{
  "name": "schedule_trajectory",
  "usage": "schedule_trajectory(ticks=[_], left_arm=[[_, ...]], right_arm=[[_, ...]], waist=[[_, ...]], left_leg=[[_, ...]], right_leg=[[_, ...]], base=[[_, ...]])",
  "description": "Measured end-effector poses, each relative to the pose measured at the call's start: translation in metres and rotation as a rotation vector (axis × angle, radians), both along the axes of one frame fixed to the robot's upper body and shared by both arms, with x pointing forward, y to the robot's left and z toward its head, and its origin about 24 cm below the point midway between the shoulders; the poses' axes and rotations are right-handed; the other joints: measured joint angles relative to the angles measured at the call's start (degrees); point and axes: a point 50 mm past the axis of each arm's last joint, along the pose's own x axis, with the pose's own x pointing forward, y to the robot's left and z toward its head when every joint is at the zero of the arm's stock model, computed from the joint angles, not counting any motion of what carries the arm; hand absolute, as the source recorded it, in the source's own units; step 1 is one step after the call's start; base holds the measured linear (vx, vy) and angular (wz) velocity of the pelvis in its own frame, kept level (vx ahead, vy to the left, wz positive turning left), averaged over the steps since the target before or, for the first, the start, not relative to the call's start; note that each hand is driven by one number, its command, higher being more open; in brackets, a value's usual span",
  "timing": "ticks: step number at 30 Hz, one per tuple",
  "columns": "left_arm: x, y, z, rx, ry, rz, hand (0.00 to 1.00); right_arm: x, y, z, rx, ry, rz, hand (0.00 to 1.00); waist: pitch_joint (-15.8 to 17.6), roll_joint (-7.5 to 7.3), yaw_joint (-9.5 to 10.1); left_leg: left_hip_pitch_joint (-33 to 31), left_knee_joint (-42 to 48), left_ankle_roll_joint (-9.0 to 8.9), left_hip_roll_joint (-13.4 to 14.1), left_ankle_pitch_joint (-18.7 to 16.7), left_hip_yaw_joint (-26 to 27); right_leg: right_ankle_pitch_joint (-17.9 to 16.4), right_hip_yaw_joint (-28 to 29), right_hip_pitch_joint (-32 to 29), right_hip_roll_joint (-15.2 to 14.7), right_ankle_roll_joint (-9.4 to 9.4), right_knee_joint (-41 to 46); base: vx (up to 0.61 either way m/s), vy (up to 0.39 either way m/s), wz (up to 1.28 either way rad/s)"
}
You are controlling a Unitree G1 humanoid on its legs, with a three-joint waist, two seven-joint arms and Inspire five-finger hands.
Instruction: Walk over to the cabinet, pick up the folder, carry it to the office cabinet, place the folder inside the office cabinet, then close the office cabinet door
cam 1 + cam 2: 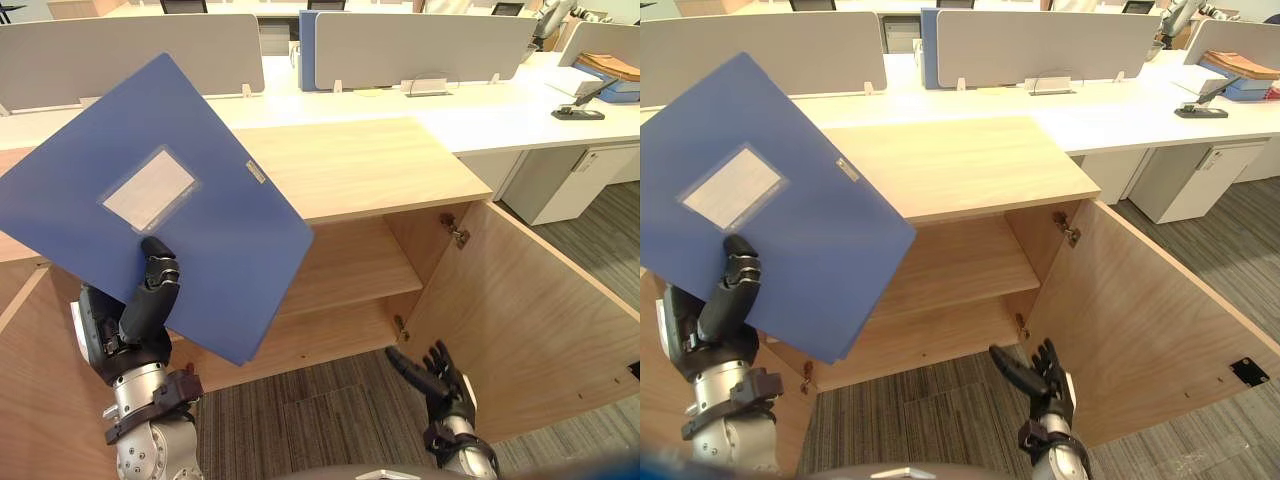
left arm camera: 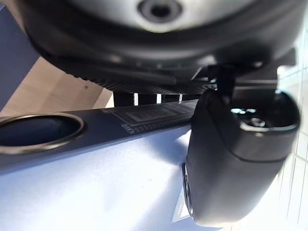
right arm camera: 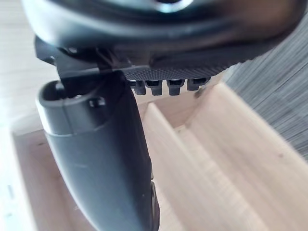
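Here, left hand (image 1: 140, 310) pinches flat blue folder (image 1: 210, 230).

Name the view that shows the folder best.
The left eye view: nearly the whole folder, label pocket included, held up by the left hand. The right eye view crops more; the left wrist view shows its spine close up.

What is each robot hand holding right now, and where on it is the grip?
Left robot hand pinches the blue folder at its lower edge, thumb on the cover below the label pocket. Right robot hand is open, empty.
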Motion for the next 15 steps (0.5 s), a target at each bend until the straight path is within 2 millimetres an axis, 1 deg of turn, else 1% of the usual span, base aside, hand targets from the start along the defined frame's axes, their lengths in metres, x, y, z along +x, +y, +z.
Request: schedule_trajectory(ticks=[1,2,3,5,7,8,9,11,12,13,15], left_arm=[[0.0,-0.001,0.001,-0.023,-0.018,-0.015,0.0],[0.0,-0.003,0.001,-0.032,-0.026,-0.023,0.0],[0.001,-0.004,0.002,-0.045,-0.041,-0.041,0.0],[0.001,-0.005,0.002,-0.05,-0.053,-0.059,0.0],[0.003,-0.005,0.004,-0.046,-0.074,-0.081,0.0],[0.004,-0.005,0.005,-0.044,-0.082,-0.089,0.0],[0.007,-0.005,0.008,-0.027,-0.096,-0.106,0.0],[0.013,-0.005,0.015,0.019,-0.126,-0.151,0.0],[0.014,-0.005,0.017,0.032,-0.137,-0.164,0.0],[0.018,-0.005,0.022,0.055,-0.158,-0.185,0.0],[0.023,-0.007,0.027,0.08,-0.188,-0.215,0.0]], right_arm=[[0.008,0.002,0.017,-0.009,-0.086,0.008,1.0],[0.012,0.003,0.026,-0.018,-0.129,0.013,1.0],[0.019,0.003,0.045,-0.058,-0.216,0.019,1.0],[0.03,0.0,0.072,-0.09,-0.351,0.013,1.0],[0.049,-0.004,0.106,-0.142,-0.52,-0.008,1.0],[0.055,-0.005,0.115,-0.149,-0.563,-0.016,1.0],[0.066,-0.007,0.129,-0.165,-0.64,-0.026,1.0],[0.082,-0.006,0.153,-0.179,-0.752,-0.016,1.0],[0.085,-0.005,0.159,-0.181,-0.781,-0.009,1.0],[0.091,-0.002,0.169,-0.179,-0.83,0.004,1.0],[0.097,0.002,0.181,-0.167,-0.886,0.028,1.0]], waist=[[0.0,0.01,-0.01],[-0.01,0.02,-0.01],[-0.05,0.07,0.04],[-0.12,0.2,-0.01],[-0.14,0.23,-0.03],[-0.14,0.23,-0.08],[-0.16,0.27,-0.17],[-0.21,0.34,-0.14],[-0.22,0.37,-0.11],[-0.24,0.43,0.02],[-0.28,0.59,0.07]], left_leg=[[0.04,0.0,0.0,0.04,0.0,0.02],[0.06,0.0,-0.01,0.06,-0.01,0.03],[0.08,0.02,-0.02,0.1,-0.02,0.03],[0.09,0.07,-0.04,0.13,-0.03,0.03],[0.04,0.22,-0.07,0.15,-0.04,0.04],[0.01,0.28,-0.07,0.14,-0.04,0.06],[-0.02,0.4,-0.08,0.13,-0.04,0.07],[-0.17,0.6,-0.08,0.1,-0.04,0.07],[-0.23,0.64,-0.08,0.1,-0.04,0.07],[-0.36,0.7,-0.08,0.09,-0.03,0.07],[-0.39,0.71,-0.07,0.06,-0.03,0.07]], right_leg=[[0.0,0.02,0.02,-0.02,0.0,0.03],[-0.01,0.03,0.03,-0.07,-0.01,0.05],[-0.02,0.03,0.03,-0.12,-0.02,0.1],[-0.03,0.05,0.02,-0.1,-0.03,0.18],[-0.03,0.12,-0.06,-0.02,-0.03,0.36],[-0.03,0.16,-0.1,0.03,-0.03,0.41],[-0.02,0.22,-0.12,0.07,-0.02,0.49],[0.02,0.25,-0.22,0.06,0.01,0.53],[0.03,0.26,-0.28,0.07,0.01,0.55],[0.04,0.27,-0.36,0.06,0.01,0.55],[0.05,0.28,-0.39,0.05,0.02,0.55]], base=[[0.0,0.0,0.0],[-0.04,0.009,-0.01],[-0.03,0.007,0.0],[-0.02,0.0,0.0],[-0.06,0.0,-0.01],[-0.05,-0.002,-0.01],[-0.05,0.0,-0.01],[-0.04,0.004,0.0],[0.0,0.0,0.0],[0.0,0.0,0.0],[0.0,0.0,0.0]])
